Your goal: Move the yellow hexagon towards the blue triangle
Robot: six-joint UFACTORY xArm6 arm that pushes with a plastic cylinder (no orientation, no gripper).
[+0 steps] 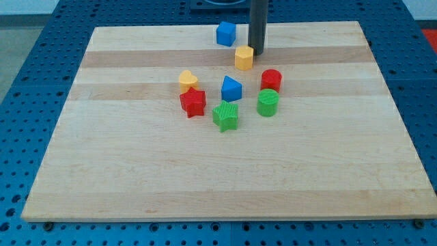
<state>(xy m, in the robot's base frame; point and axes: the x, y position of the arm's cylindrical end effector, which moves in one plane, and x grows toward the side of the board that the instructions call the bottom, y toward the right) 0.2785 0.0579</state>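
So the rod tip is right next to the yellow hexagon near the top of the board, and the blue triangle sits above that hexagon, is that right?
Not quite. In the camera view my tip does sit beside the yellow hexagon, on its right, but the blue triangle lies below that hexagon, toward the view's bottom, not above it.

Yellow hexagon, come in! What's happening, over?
My tip touching yellow hexagon, on its upper right. Blue triangle below it, apart. Path between clear; red cylinder off right.
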